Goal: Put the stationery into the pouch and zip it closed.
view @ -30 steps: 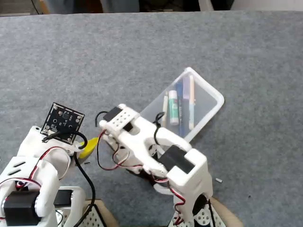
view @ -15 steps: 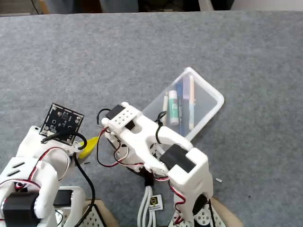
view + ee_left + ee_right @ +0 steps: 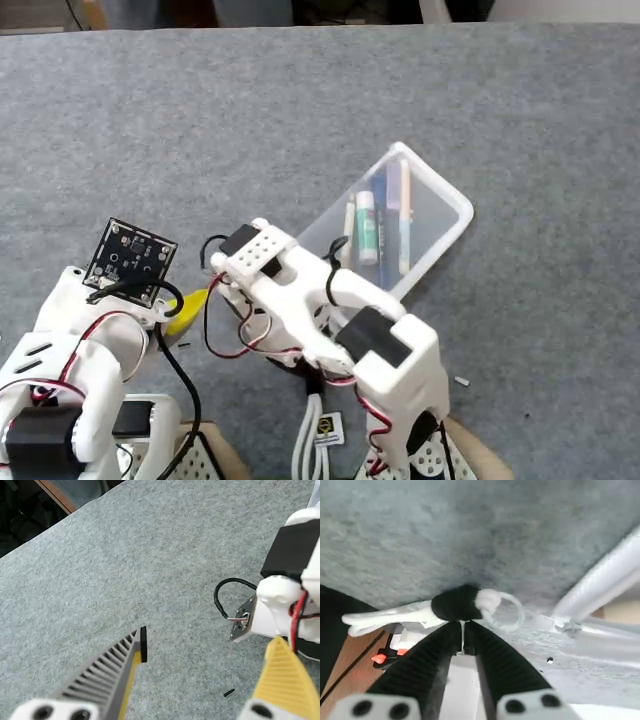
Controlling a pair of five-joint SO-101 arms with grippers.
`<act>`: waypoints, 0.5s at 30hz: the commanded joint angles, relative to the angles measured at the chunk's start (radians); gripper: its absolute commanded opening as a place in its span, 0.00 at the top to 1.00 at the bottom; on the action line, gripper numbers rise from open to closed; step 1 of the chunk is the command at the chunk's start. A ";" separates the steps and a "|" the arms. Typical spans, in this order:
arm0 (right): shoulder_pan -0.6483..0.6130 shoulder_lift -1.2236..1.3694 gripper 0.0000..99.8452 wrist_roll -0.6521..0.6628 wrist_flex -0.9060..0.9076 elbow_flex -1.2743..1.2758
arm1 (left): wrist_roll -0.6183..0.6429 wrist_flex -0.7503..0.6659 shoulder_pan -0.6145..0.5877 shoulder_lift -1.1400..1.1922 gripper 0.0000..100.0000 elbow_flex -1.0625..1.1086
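High view. A grey felt table (image 3: 200,110) carries a clear pouch (image 3: 447,207), lying at a slant right of centre. The stationery (image 3: 383,222) is inside it: a green-and-white stick, a blue pen and an orange-striped pen lie side by side along the pouch's length. The right arm (image 3: 330,300) reaches over the near, lower-left end of the pouch and hides that end. The left arm (image 3: 70,360) sits at the lower left, well apart from the pouch, with a black camera board (image 3: 133,258) on its wrist. A white cable (image 3: 308,445) with a small tag lies at the near edge, just beside the right arm's base.

Left wrist view. The left gripper (image 3: 210,645) hangs above bare felt with its jaws spread wide and nothing between them. One finger is grey and ribbed, the other yellow. A white and black part of the right arm stands just beyond the yellow finger, and a small black scrap (image 3: 228,693) lies on the felt near it.

Right wrist view. The right gripper (image 3: 464,629) has its two black jaws drawn almost together. Their tips meet at the black sleeve of the white cable, with a clear ring on one side and white strands on the other. A thin pale sliver is pinched between the jaws just below the sleeve.
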 commanded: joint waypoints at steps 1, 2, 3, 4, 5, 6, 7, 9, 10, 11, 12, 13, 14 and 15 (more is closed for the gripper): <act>-0.037 -0.101 0.87 0.000 0.015 -0.002 | -0.012 -0.008 -0.010 -0.003 0.62 -0.082; -0.048 -0.119 0.87 -0.003 0.017 -0.001 | -0.012 -0.008 -0.010 -0.003 0.62 -0.096; -0.057 -0.136 0.87 -0.006 0.028 -0.001 | -0.012 -0.008 -0.010 -0.003 0.62 -0.110; -0.066 -0.148 0.87 -0.005 0.034 -0.001 | -0.014 -0.008 -0.010 -0.003 0.62 -0.119; -0.072 -0.154 0.87 -0.005 0.040 -0.001 | -0.014 -0.008 -0.010 -0.003 0.62 -0.127; -0.074 -0.156 0.87 -0.005 0.040 -0.001 | -0.014 -0.005 -0.010 -0.003 0.62 -0.130; -0.075 -0.150 0.87 -0.005 0.035 -0.001 | -0.014 -0.005 -0.012 -0.003 0.62 -0.130; -0.077 -0.124 0.87 -0.006 0.034 -0.004 | -0.014 -0.005 -0.024 -0.003 0.62 -0.130; -0.077 -0.104 0.87 -0.006 0.026 -0.005 | -0.014 -0.006 -0.033 -0.003 0.62 -0.130; -0.077 -0.081 0.87 -0.006 0.017 -0.005 | -0.014 -0.008 -0.038 -0.003 0.62 -0.130; -0.077 -0.056 0.87 -0.006 0.008 -0.004 | -0.014 -0.008 -0.041 -0.003 0.62 -0.130; -0.077 -0.028 0.87 -0.006 0.002 -0.002 | -0.014 -0.006 -0.042 -0.003 0.62 -0.130; -0.077 -0.001 0.87 -0.006 0.000 -0.002 | -0.014 -0.005 -0.042 -0.003 0.62 -0.130; -0.077 0.024 0.87 -0.006 0.000 -0.005 | -0.014 -0.005 -0.042 -0.003 0.62 -0.130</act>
